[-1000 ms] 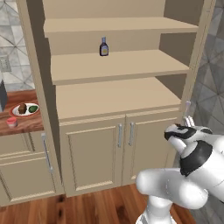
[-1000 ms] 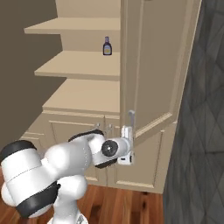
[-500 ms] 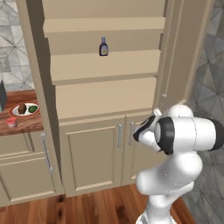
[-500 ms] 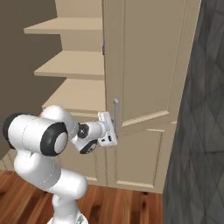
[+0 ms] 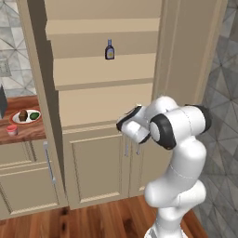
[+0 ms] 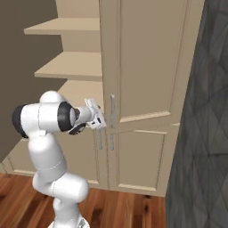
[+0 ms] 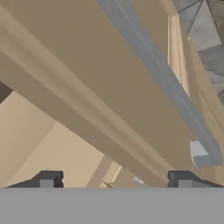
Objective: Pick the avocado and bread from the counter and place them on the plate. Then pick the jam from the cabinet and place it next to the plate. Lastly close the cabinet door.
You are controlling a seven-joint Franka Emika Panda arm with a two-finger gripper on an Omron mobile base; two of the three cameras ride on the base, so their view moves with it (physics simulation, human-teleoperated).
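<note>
My gripper point(image 6: 101, 119) is open and pressed close against the front of the right cabinet door point(image 6: 142, 67), beside its grey handle point(image 6: 112, 111). In the hand view the gripper point(image 7: 114, 181) has its fingertips point(image 7: 48, 179) wide apart, and the beige panel and the handle point(image 7: 166, 78) run slantwise just ahead. This door stands almost shut on the cabinet point(image 5: 107, 97). At the left, on the counter point(image 5: 28, 137), the plate point(image 5: 17, 122) holds the bread point(image 5: 23, 115) and the avocado point(image 5: 34, 115). The jam point(image 5: 12, 130) stands beside the plate.
A dark bottle point(image 5: 109, 49) stands on an upper shelf. The left upper door point(image 6: 26, 67) hangs open, showing its dark brown inside. Short lower doors point(image 5: 97, 162) are shut. A grey stone wall point(image 6: 209, 111) borders the cabinet on the right. Wood floor lies below.
The right upper door has swung from wide open to nearly shut, with my gripper and arm sweeping leftward along with it. The things on the counter have not moved.
</note>
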